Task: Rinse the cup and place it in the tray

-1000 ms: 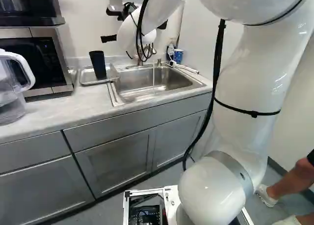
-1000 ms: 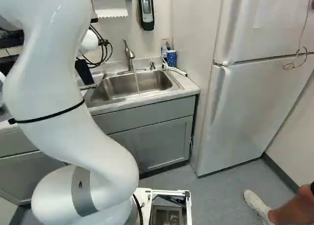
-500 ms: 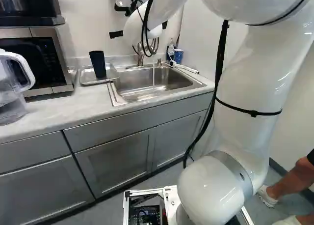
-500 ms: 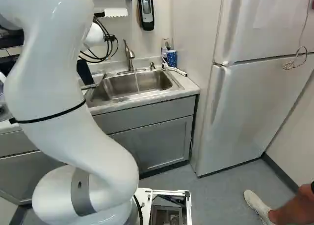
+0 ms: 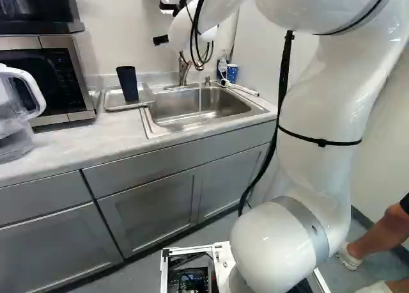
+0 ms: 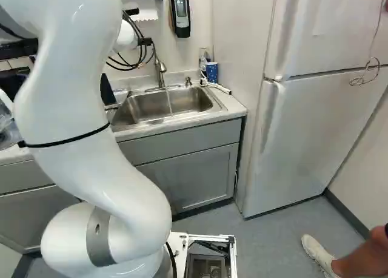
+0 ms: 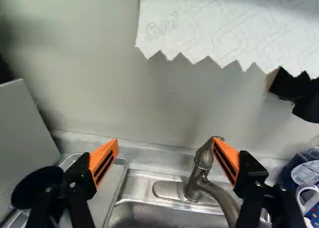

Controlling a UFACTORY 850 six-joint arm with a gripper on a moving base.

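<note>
Since the dark tumbler stands in the metal tray at the left base view's upper left, presumably to drain, we hold our claw empty, fingers spread, near the faucet, probably to stop the running water.

White wall | grey floor | grey cabinets | white fridge | microwave on pale countertop
</note>
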